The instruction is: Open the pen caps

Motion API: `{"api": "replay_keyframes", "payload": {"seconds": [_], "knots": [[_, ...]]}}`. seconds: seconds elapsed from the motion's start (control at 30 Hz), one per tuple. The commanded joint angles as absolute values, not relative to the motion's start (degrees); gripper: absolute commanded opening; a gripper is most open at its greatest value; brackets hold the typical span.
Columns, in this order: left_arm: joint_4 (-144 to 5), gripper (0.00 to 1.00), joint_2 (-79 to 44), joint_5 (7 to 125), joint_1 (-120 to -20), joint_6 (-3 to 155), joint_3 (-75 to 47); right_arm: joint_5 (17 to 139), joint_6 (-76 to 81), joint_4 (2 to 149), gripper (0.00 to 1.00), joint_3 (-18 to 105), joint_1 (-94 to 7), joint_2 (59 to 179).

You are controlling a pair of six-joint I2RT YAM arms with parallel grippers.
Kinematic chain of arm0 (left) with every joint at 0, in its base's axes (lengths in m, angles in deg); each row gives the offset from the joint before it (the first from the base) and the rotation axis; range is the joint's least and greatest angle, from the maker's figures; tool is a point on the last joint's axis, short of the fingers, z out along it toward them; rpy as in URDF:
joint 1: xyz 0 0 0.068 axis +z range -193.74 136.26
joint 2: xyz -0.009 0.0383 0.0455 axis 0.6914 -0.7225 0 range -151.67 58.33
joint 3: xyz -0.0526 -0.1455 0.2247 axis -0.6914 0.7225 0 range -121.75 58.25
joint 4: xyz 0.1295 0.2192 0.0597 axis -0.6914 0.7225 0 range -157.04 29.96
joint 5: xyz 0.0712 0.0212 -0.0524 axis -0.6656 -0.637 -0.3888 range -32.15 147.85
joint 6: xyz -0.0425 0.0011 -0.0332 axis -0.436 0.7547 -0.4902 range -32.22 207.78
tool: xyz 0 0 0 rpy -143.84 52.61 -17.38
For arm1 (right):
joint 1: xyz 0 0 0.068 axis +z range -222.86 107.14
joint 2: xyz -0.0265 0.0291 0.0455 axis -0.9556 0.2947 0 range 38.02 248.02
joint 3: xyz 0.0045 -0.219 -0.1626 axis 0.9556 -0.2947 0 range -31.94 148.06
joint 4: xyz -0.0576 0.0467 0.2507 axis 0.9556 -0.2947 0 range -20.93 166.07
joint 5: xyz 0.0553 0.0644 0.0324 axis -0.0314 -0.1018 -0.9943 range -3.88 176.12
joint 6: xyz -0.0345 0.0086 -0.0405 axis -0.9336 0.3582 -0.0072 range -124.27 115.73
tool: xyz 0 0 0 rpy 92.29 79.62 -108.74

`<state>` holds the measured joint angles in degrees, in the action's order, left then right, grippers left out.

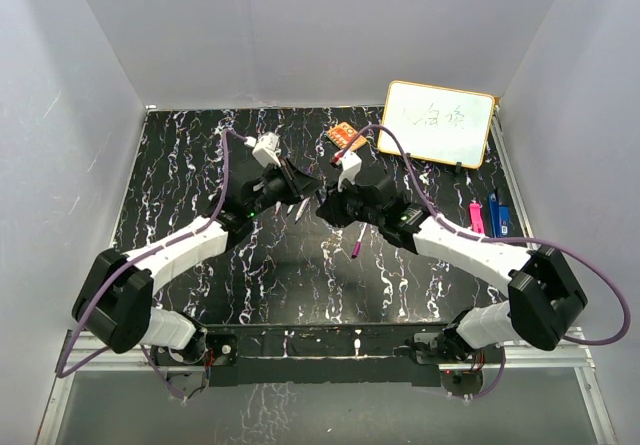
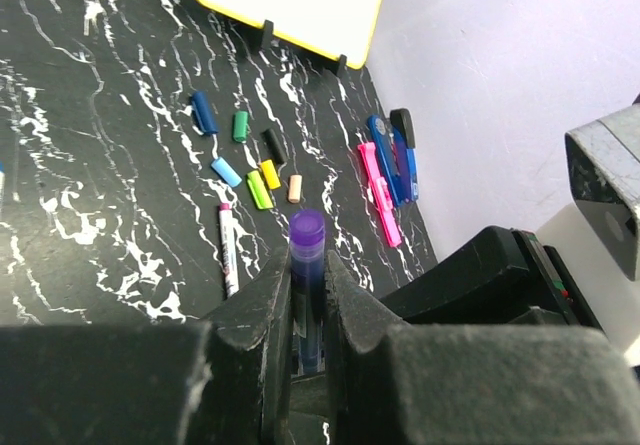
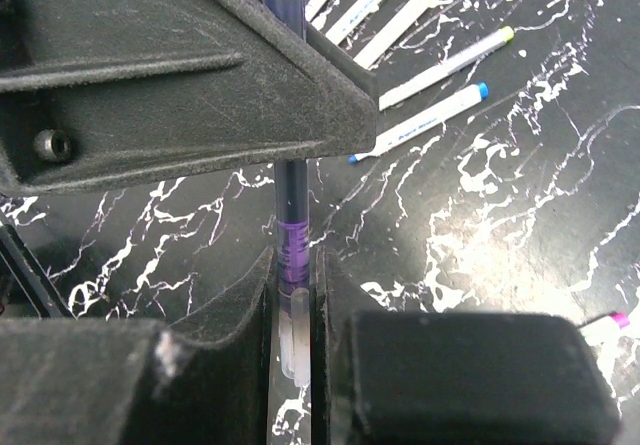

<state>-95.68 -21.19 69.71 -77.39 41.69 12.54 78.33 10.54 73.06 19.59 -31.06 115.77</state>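
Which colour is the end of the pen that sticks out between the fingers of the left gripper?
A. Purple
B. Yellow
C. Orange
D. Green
A: in the left wrist view the pen clamped in the left gripper ends in a round purple tip just above the fingers.

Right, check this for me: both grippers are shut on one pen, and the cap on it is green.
The cap is purple, not green; the left wrist view shows it. The rest stands: the left gripper and the right gripper are both shut on one pen.
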Motion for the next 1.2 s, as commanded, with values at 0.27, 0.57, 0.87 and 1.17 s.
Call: {"api": "replay_keyframes", "payload": {"seconds": [0.27,0.57,0.87,1.17], "knots": [[-94.35,0.0,-16.48,53.8,-67.99,49.67,7.19,73.21,9.24,70.1,0.0,18.97,-31.02,120.24],[-93.27,0.0,-22.38,52.46,-63.02,53.98,-0.72,73.87,8.13,68.36,0.0,18.27,-30.94,119.48],[-93.45,0.0,-24.68,55.67,-59.55,52.54,-2.2,77.41,8.35,67.91,0.0,17.62,-31.02,117.11],[-73.48,0.0,-23.9,64.48,-59.51,55.63,-6.87,92.93,13.37,60.88,0.0,22.39,-39.73,119.4]]}}
